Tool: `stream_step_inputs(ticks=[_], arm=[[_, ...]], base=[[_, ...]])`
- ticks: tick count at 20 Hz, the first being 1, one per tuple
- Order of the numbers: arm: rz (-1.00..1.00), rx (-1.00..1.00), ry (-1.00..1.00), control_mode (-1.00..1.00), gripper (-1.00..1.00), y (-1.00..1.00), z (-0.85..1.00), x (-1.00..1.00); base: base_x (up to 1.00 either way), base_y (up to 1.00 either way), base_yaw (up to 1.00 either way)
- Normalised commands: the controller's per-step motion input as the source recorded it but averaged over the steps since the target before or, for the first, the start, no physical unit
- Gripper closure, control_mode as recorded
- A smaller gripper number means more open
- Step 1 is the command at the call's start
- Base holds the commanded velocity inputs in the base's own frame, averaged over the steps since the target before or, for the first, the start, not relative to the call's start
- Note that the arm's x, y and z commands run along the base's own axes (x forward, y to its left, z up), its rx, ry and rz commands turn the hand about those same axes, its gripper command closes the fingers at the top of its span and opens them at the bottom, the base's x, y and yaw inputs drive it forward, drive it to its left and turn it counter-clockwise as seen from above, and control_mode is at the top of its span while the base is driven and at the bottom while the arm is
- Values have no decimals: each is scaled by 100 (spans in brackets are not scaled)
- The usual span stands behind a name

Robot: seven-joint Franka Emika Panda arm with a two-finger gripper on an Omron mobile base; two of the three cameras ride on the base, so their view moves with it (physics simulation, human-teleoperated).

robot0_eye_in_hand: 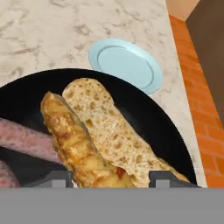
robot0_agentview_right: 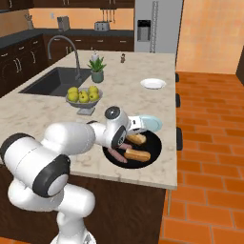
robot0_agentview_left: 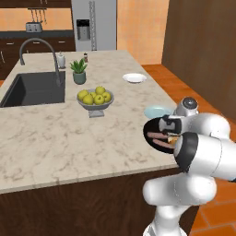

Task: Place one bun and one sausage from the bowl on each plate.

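Note:
The black bowl (robot0_eye_in_hand: 148, 113) (robot0_agentview_right: 155, 143) (robot0_agentview_left: 149, 127) sits at the counter's near right edge. Two golden-tan buns lie in it side by side: a darker bun (robot0_eye_in_hand: 78, 144) (robot0_agentview_right: 136, 139) and a paler bun (robot0_eye_in_hand: 118, 135) (robot0_agentview_right: 138, 155). My gripper (robot0_eye_in_hand: 109, 177) (robot0_agentview_right: 129, 138) (robot0_agentview_left: 168, 134) reaches down into the bowl, its fingertips (robot0_eye_in_hand: 54, 178) on either side of the darker bun and shut on it. A pinkish sausage (robot0_eye_in_hand: 26, 140) (robot0_agentview_right: 116, 155) (robot0_agentview_left: 159, 144) lies beside the buns, with a second sausage (robot0_eye_in_hand: 6, 173) at the view's edge. The pale blue plate (robot0_eye_in_hand: 127, 63) (robot0_agentview_right: 154, 123) (robot0_agentview_left: 154, 110) lies just beyond the bowl. The white plate (robot0_agentview_left: 134, 78) (robot0_agentview_right: 153, 84) lies farther back.
A grey footed bowl of yellow-green fruit (robot0_agentview_left: 95, 98) (robot0_agentview_right: 84, 97) stands mid-counter. Behind it are a potted plant (robot0_agentview_left: 79, 71) (robot0_agentview_right: 97, 69) and the sink with its faucet (robot0_agentview_left: 34, 87) (robot0_agentview_right: 59, 76). The counter edge and orange tile floor (robot0_agentview_right: 205, 143) lie right of the bowl.

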Motion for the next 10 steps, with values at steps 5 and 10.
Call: stream_step_inputs(ticks=[5, 10], arm=[[0, 0, 0, 100, 100, 0, 0, 0], [0, 0, 0, 100, 100, 0, 0, 0]], base=[[-69, -71, 0], [17, -100, 0]])
